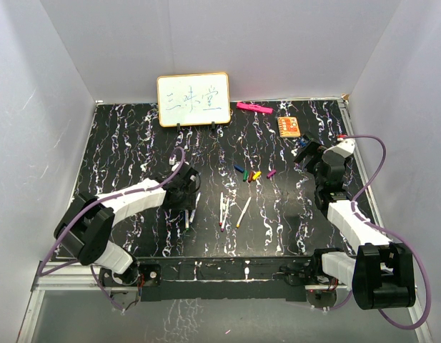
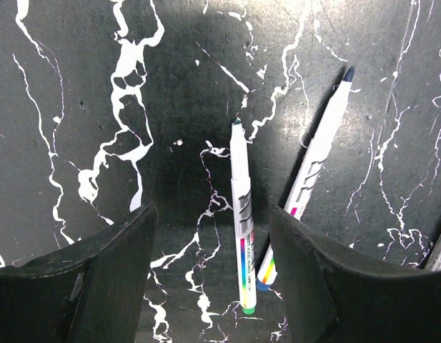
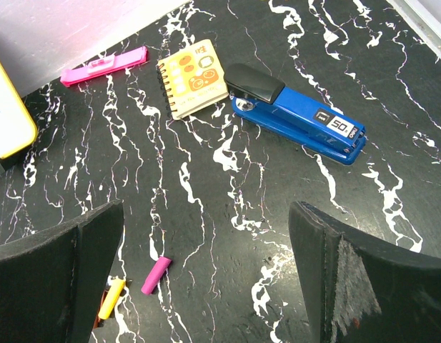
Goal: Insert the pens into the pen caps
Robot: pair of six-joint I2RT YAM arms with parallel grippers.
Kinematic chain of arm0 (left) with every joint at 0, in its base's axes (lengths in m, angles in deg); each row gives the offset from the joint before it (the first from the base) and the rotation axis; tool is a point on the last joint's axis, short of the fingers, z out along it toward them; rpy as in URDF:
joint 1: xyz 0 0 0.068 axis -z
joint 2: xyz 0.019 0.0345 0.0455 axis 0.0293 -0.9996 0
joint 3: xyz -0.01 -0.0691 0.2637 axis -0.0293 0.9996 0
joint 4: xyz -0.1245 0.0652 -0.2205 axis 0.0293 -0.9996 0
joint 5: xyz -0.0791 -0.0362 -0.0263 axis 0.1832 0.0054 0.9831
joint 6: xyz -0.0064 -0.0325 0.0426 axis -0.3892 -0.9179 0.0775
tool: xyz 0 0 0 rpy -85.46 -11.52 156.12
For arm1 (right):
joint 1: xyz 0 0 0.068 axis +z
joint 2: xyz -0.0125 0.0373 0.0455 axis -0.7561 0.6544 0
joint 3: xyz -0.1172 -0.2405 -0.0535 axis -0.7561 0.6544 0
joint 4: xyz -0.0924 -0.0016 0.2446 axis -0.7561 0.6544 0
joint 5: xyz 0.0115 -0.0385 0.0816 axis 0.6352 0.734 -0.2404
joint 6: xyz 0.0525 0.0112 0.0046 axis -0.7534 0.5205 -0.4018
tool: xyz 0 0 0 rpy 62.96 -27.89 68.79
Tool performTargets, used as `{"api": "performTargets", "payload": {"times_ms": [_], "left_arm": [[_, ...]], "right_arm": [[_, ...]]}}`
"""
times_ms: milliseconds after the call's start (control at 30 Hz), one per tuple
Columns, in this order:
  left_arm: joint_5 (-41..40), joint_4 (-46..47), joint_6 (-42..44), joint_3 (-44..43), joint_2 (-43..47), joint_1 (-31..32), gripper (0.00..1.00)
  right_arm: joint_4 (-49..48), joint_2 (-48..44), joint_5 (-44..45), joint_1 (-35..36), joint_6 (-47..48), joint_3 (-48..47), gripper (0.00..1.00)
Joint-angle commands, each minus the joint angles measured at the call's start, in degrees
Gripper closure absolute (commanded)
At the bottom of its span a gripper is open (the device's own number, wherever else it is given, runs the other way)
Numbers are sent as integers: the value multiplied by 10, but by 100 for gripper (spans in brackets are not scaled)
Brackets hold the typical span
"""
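Observation:
Thin white pens lie on the black marbled table (image 1: pixel 134 143). A green-ended pen (image 2: pixel 241 236) lies between my left gripper's open fingers, nearer the right finger, with a blue-ended pen (image 2: pixel 314 168) beside it. My left gripper (image 1: pixel 189 191) (image 2: pixel 213 218) is open and low over them. More pens (image 1: pixel 221 209) lie mid-table, one yellow-tipped (image 1: pixel 243 212). Small coloured caps (image 1: pixel 253 174) lie in a row beyond them. My right gripper (image 1: pixel 306 153) (image 3: pixel 206 214) is open and empty, with a purple cap (image 3: pixel 156 275) and a yellow cap (image 3: pixel 111 298) to its lower left.
A whiteboard (image 1: pixel 194 99) stands at the back. A pink marker (image 1: pixel 253 108) (image 3: pixel 104 66), an orange notebook (image 1: pixel 289 126) (image 3: pixel 193 87) and a blue stapler (image 3: pixel 295 114) lie at the back right. White walls enclose the table.

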Motion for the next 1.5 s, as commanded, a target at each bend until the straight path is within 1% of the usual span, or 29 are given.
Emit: {"api": "performTargets", "payload": {"times_ms": [0, 167, 333, 533, 567, 833, 1000, 1100, 1200, 1333, 1467], "left_arm": [[-15, -51, -7, -21, -1, 9, 39], [-13, -82, -23, -15, 0, 9, 46], [4, -100, -21, -12, -4, 10, 51], [14, -109, -19, -4, -6, 10, 63], [15, -110, -19, -3, -10, 10, 64], [35, -108, -12, 1, -45, 10, 65], [20, -113, -13, 7, -43, 8, 67], [31, -105, -9, 10, -47, 3, 65], [57, -83, -9, 27, -45, -11, 62], [111, -45, -3, 59, -29, -48, 61], [120, -40, 8, 68, -17, -68, 59]], "right_arm": [[-19, -7, -7, -2, -3, -12, 2], [-22, -4, -11, -2, -6, -12, 2], [-24, -3, -17, -1, -8, -13, 2], [-22, -11, -25, -2, -7, -12, 2], [-22, -13, -26, -2, -7, -12, 2], [-8, -31, -20, -2, -5, -18, 5], [-2, -33, -23, -2, -7, -20, 6], [1, -31, -26, -2, -8, -23, 7], [14, -31, -25, -2, -8, -29, 8], [33, -34, -26, -1, -8, -40, 10], [49, -35, -39, -2, -10, -50, 11]]}}
